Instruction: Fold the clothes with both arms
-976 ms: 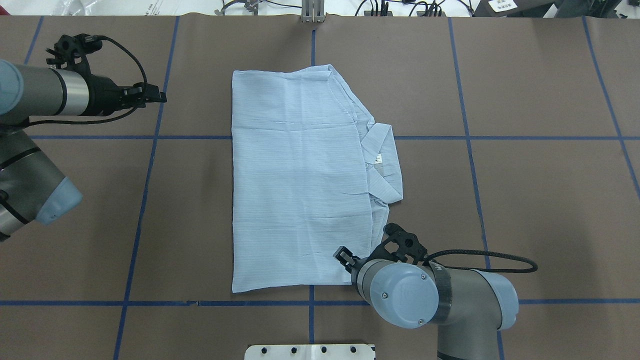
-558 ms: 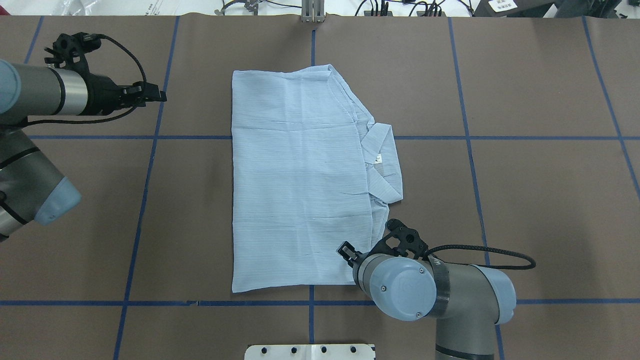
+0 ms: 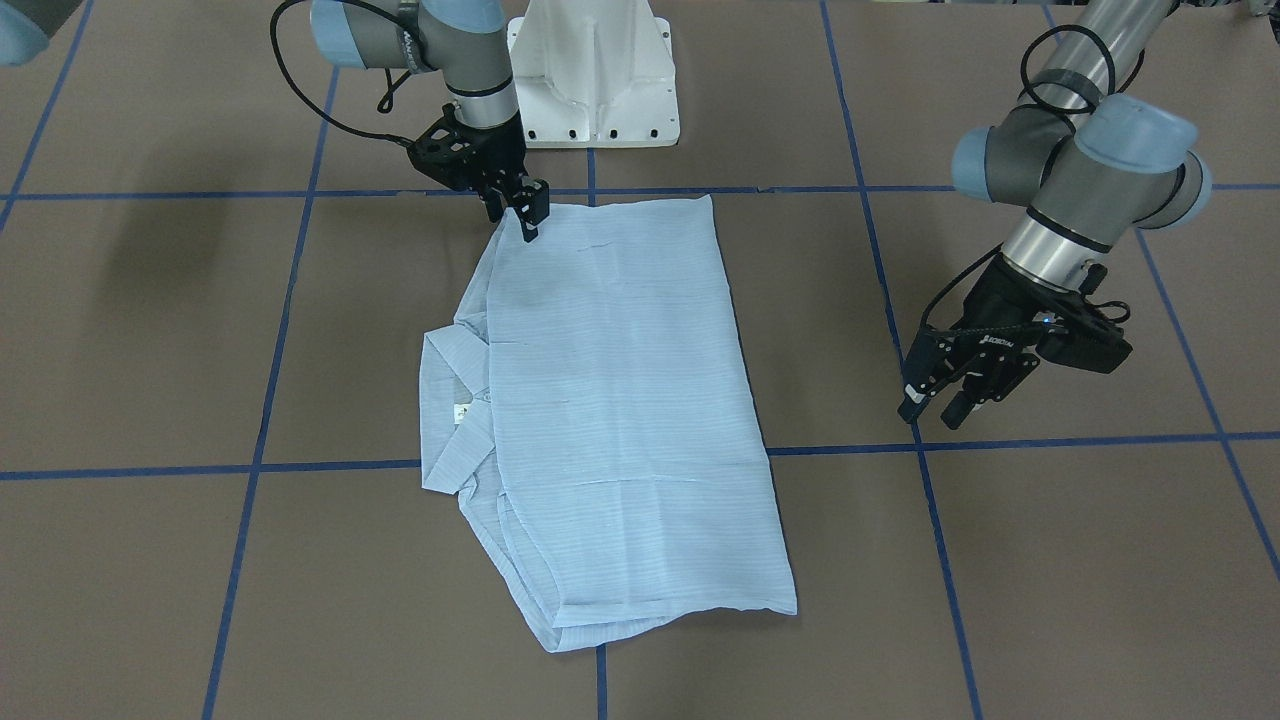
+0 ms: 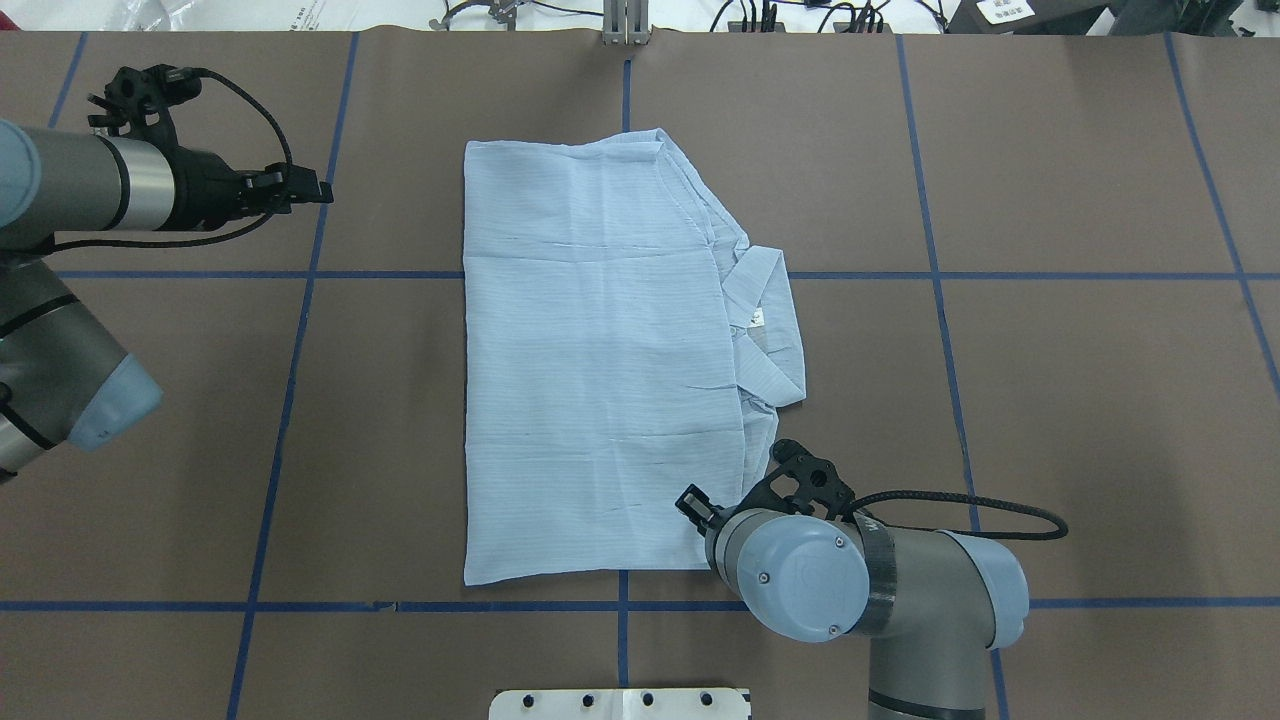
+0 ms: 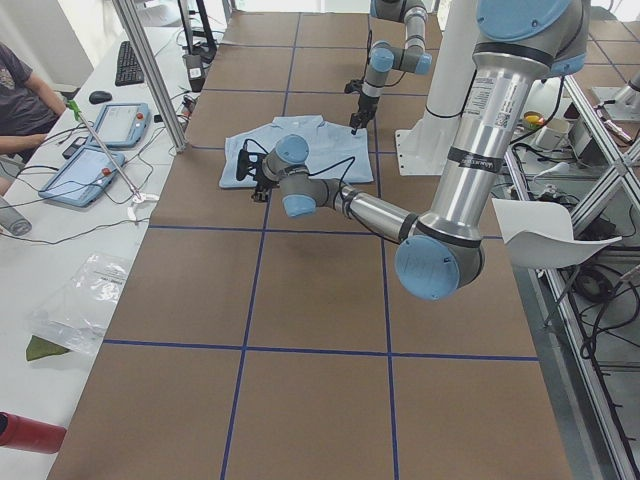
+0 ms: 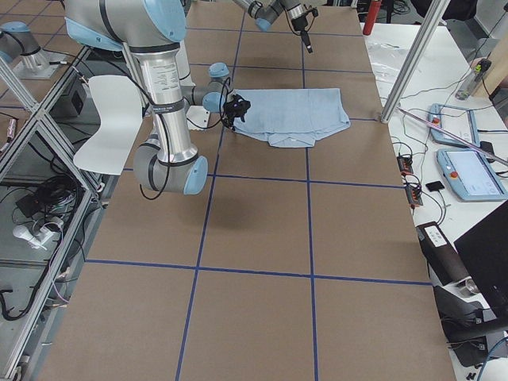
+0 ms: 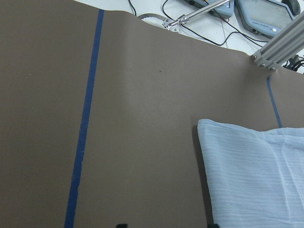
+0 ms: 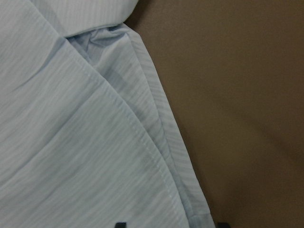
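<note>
Shirt [image 4: 600, 380] lies folded mid bench [image 4: 1050, 400]; right claw [image 3: 512, 222] spread at its corner, left claw [image 3: 930, 412] spread, well apart.

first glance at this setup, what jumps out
A thin pale blue striped shirt, folded into a long rectangle with its pointed collar poking out on the robot's right, lies mid-table on the brown cover marked with blue tape lines. The black right gripper is open at the shirt's corner nearest the robot. The black left gripper is also open, well off to the shirt's left and touching nothing.
</note>
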Controlling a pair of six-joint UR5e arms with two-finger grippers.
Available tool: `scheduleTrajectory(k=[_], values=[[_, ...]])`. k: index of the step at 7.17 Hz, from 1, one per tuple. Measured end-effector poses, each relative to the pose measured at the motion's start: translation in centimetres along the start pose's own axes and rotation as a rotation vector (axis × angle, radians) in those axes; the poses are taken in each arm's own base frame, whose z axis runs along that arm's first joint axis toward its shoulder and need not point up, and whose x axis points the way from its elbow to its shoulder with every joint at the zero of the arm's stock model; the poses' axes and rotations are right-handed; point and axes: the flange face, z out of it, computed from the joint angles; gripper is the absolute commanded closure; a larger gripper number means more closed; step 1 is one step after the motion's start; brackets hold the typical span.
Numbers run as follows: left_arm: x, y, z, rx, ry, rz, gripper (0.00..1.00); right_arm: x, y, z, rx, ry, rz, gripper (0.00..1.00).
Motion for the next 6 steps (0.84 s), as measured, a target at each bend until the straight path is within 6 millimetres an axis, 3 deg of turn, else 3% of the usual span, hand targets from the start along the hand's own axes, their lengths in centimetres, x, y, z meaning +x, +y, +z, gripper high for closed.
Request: scheduleTrajectory(k=[2, 4, 5, 6], values=[[-0.02, 0.01, 0.0, 0.0, 0.0, 0.0, 0.36, -0.43, 0.03, -0.06, 0.0, -0.004, -0.002, 0.32], [-0.03, 0.01, 0.0, 0.0, 0.0, 0.0, 0.36, -0.52, 0.09, 0.38, 0.001, 0.003, -0.008, 0.42], [-0.03, 0.02, 0.0, -0.001, 0.0, 0.0, 0.36, -0.58, 0.15, 0.54, 0.001, 0.006, -0.009, 0.61], [-0.01, 0.0, -0.03, -0.001, 0.0, 0.0, 0.36, -0.58, 0.24, 0.71, 0.001, 0.009, -0.009, 0.93]])
